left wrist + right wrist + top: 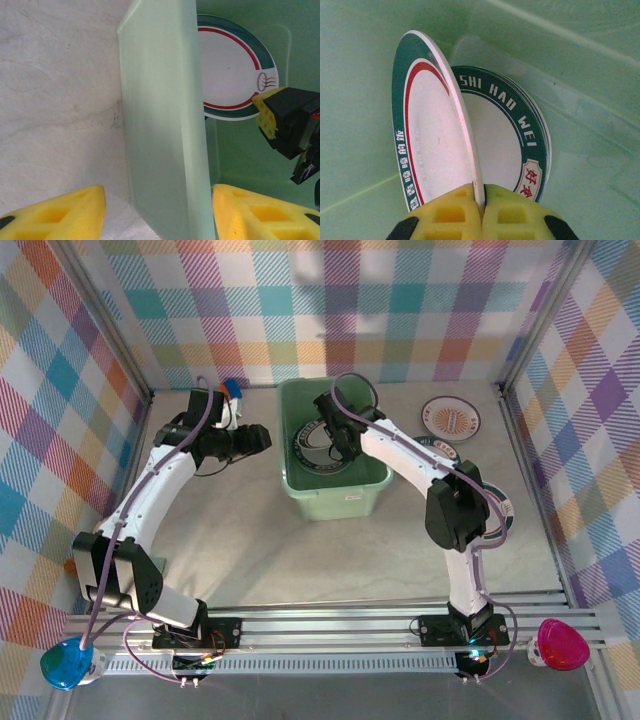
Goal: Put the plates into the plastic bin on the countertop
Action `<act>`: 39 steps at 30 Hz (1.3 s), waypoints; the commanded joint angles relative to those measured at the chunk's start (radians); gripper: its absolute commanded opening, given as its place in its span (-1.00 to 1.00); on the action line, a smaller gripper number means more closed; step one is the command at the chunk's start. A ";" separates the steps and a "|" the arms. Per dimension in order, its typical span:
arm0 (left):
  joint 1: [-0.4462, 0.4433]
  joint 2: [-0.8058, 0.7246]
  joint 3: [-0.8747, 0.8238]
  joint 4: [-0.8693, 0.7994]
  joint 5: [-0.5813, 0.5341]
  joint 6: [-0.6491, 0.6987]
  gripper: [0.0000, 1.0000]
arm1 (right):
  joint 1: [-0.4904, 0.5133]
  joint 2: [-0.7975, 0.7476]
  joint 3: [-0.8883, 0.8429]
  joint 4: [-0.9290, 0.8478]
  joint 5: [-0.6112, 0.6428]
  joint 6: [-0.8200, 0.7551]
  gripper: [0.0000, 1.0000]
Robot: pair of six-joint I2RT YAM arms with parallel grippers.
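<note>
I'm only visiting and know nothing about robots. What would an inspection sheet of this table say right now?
Surface: beige marbled counter.
Job's things: green bin holds a flat stack of plates; more plates wait on the counter, back right.
Clutter: small blue-and-orange item, back left.
Hands: right hand shut on an upright plate inside the bin; left hand open, just outside the bin's wall.
Cables: purple cable along each arm.
Surroundings: plaid walls, aluminium rails.

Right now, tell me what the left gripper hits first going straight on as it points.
The plastic bin: its side wall stands ahead of the open fingers of the left gripper, so it likely comes first; depth is unclear.
</note>
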 commanded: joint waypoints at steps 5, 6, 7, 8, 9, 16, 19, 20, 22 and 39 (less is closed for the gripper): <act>0.011 0.013 0.032 -0.035 0.026 0.032 0.16 | 0.013 0.053 0.052 -0.003 0.038 0.088 -1.00; 0.011 0.013 0.032 -0.037 0.026 0.034 0.16 | 0.014 0.060 0.057 -0.006 0.037 0.090 -1.00; 0.011 0.011 0.032 -0.039 0.026 0.035 0.16 | 0.015 0.066 0.066 -0.010 0.035 0.091 -1.00; 0.011 0.011 0.031 -0.039 0.024 0.035 0.16 | 0.018 0.074 0.073 -0.020 0.036 0.094 -1.00; 0.011 0.010 0.028 -0.039 0.026 0.036 0.16 | 0.019 0.079 0.077 -0.029 0.035 0.101 -1.00; 0.011 -0.003 0.018 -0.038 0.030 0.036 0.16 | 0.034 0.103 0.097 -0.071 0.036 0.166 -1.00; 0.011 -0.012 0.013 -0.036 0.033 0.035 0.16 | 0.048 0.116 0.134 -0.101 0.058 0.184 -1.00; 0.011 -0.016 0.011 -0.037 0.033 0.035 0.16 | 0.052 0.121 0.147 -0.112 0.070 0.194 -1.00; 0.011 -0.022 0.003 -0.035 0.033 0.036 0.16 | 0.060 0.128 0.162 -0.125 0.086 0.214 -1.00; 0.013 -0.044 -0.025 -0.047 0.044 0.055 0.16 | 0.063 0.166 0.102 -0.110 0.090 0.376 -0.71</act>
